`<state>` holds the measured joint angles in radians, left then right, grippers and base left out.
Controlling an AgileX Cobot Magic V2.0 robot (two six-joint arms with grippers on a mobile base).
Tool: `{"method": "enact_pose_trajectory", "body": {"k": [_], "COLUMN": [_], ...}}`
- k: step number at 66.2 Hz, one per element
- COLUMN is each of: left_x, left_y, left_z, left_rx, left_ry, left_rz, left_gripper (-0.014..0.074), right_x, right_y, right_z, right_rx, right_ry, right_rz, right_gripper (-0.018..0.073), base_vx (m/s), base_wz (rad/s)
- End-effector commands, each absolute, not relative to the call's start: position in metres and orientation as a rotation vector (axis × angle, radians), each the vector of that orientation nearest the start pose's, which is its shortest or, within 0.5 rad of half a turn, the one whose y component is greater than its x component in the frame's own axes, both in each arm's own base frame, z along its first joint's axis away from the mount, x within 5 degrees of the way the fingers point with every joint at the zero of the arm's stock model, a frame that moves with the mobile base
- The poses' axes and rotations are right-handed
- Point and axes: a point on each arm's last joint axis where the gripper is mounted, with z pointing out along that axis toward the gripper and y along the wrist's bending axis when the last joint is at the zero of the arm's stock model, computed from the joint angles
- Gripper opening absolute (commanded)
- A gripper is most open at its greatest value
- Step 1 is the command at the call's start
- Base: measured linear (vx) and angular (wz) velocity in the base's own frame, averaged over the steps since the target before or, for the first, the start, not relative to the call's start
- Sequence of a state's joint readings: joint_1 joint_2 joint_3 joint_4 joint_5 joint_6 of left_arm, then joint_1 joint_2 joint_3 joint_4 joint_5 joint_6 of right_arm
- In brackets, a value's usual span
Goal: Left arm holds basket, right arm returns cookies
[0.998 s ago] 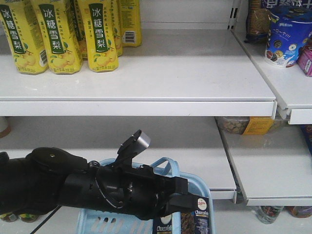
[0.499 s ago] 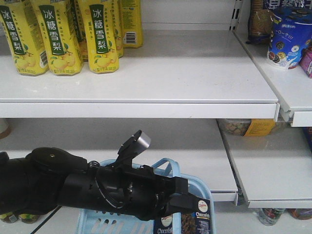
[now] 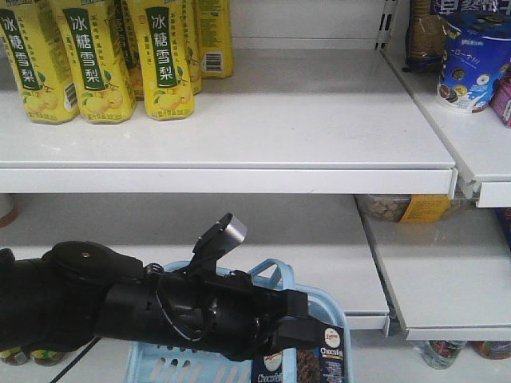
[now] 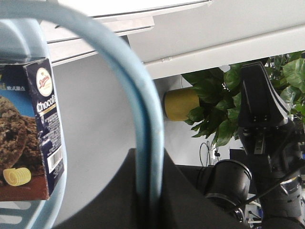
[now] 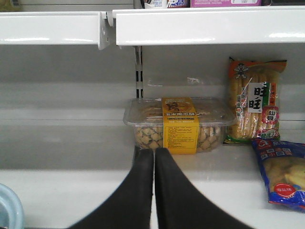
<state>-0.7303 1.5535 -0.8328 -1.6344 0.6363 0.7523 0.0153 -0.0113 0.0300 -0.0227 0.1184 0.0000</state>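
Note:
My left arm (image 3: 120, 303) reaches across the bottom of the front view. Its gripper (image 3: 299, 319) is shut on the looped handle (image 4: 143, 109) of the light blue basket (image 3: 152, 363). In the left wrist view the handle runs down between the closed jaws (image 4: 148, 191). The dark cookies carton (image 3: 319, 359) stands upright in the basket's right side, and it also shows in the left wrist view (image 4: 33, 129). My right gripper (image 5: 154, 155) is shut and empty, and it points at a lower shelf. The right arm (image 4: 267, 138) shows beside the basket.
Yellow drink cartons (image 3: 96, 56) stand on the upper shelf (image 3: 319, 120). A round blue tub (image 3: 471, 60) stands at the upper right. A clear box with a yellow label (image 5: 178, 124), a snack bag (image 5: 252, 100) and a blue packet (image 5: 281, 171) lie ahead of the right gripper. The basket rim (image 5: 8, 210) shows at lower left.
The shelves, basket and carton sit a few pixels lower in the front view than a second ago. The left arm keeps its hold on the handle.

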Motion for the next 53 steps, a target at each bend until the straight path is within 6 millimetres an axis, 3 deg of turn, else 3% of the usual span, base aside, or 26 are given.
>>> {"method": "enact_pose_trajectory", "body": {"k": [1,14,36,53], "left_x": [0.193,0.193,0.193,0.193], "left_y": [-0.248,-0.248,-0.248,-0.248], "left_z": [0.260,0.260,0.260,0.260], "left_rx": [0.232,0.232,0.232,0.232], "left_ry": [2.391,2.391,2.391,2.391], "left_rz": [-1.600,-1.600,-1.600,-1.600], "left_gripper": [-0.0006,-0.0006,-0.0006,-0.0006], "right_x": [0.056,0.056,0.053,0.055], "right_y": [0.001,0.001,0.001,0.000], "right_z": [0.201,0.201,0.221,0.254], "right_rx": [-0.040,-0.040,0.019,0.077], "right_ry": [1.532,1.530,1.353,1.374], "right_rz": [-0.017,-0.018,0.045,0.111], "right_gripper": [-0.0009,-0.0009,-0.0009,-0.0009], "base_vx": [0.00,0.00,0.00,0.00], "base_wz": [0.00,0.00,0.00,0.00]}}
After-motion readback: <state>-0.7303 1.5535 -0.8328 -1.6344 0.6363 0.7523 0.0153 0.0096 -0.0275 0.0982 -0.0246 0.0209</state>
